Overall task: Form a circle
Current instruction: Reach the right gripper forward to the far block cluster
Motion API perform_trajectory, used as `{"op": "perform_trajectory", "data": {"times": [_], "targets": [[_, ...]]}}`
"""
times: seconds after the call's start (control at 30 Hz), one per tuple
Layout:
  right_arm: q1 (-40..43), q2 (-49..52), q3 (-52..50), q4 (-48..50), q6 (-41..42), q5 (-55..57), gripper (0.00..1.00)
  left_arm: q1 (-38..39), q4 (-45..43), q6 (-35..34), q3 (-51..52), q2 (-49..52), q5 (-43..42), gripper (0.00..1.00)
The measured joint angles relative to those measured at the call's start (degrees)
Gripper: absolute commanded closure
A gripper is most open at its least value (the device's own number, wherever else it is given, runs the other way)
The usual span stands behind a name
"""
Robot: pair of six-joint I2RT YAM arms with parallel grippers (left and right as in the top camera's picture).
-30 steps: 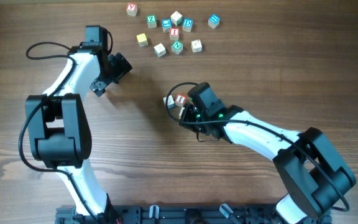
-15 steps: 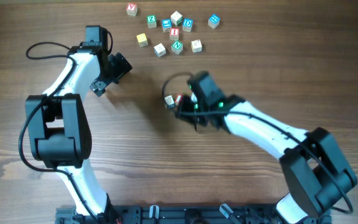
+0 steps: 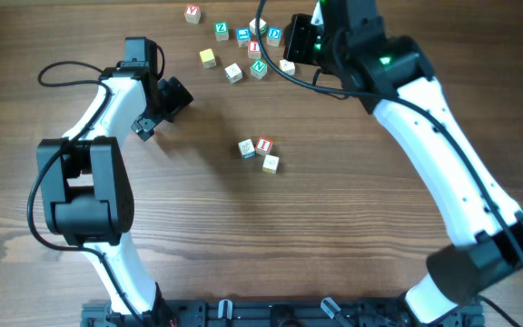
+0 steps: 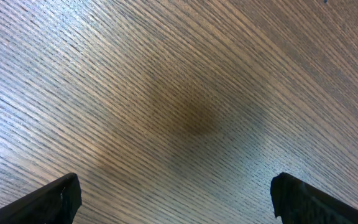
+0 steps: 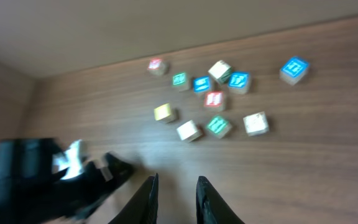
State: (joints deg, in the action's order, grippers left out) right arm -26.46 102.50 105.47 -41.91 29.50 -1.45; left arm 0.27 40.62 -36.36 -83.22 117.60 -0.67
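Overhead: right end effector (image 5: 174, 200) barely parted, empty, above scattered cubes (image 3: 258, 67); left end effector (image 3: 161, 111) wide open.

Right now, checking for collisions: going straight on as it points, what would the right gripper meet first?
Probably the cream cube, nearest of the scattered cubes; blur leaves depth unclear.

The left arm (image 3: 114, 91) and the right arm (image 3: 434, 136) both wear glossy white shells between blocky black joint housings, with thin black cables (image 3: 59, 65) looping off them, a small green light (image 3: 387, 62) near the right wrist, and matte black fingers on the left pincer (image 4: 179, 202) and right pincer (image 5: 176, 199).
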Motion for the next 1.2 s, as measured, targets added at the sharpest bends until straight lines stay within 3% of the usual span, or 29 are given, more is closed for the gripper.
{"op": "perform_trajectory", "data": {"times": [0.13, 0.27, 0.4, 0.63, 0.67, 0.7, 0.77, 1.03, 1.2], "targets": [[-0.92, 5.73, 0.0, 0.31, -3.26, 0.0, 0.69, 0.0, 0.0, 0.0, 0.0, 0.0, 0.0, 0.0], [-4.35, 14.01, 0.0, 0.2, -5.09, -0.48, 0.48, 0.0, 0.02, 0.0, 0.0, 0.0, 0.0, 0.0], [-7.37, 20.04, -0.13, -0.7, -7.1, -1.49, 0.48, 0.0, 0.02, 0.0, 0.0, 0.0, 0.0, 0.0], [-7.54, 20.39, -0.17, -4.44, -8.31, -5.14, 0.44, 0.0, 0.02, 0.0, 0.0, 0.0, 0.0, 0.0], [-7.78, 20.39, -0.17, -5.68, -9.16, -5.2, 0.39, 0.0, 0.02, 0.0, 0.0, 0.0, 0.0, 0.0], [-7.87, 20.39, -0.17, -5.95, -9.92, -5.16, 0.25, 0.0, 0.02, 0.0, 0.0, 0.0, 0.0, 0.0], [-8.52, 20.39, -0.17, -6.51, -10.99, -4.44, 0.14, 0.0, 0.02, 0.0, 0.0, 0.0, 0.0, 0.0], [-6.73, 20.39, -0.22, 0.96, -12.28, 8.87, 0.2, 0.0, 0.04, 0.0, 0.0, 0.0, 0.0, 0.0], [-1.22, 20.39, -0.37, 4.22, -12.28, 9.16, 0.2, 0.0, 0.02, 0.0, 0.0, 0.0, 0.0, 0.0]]}}
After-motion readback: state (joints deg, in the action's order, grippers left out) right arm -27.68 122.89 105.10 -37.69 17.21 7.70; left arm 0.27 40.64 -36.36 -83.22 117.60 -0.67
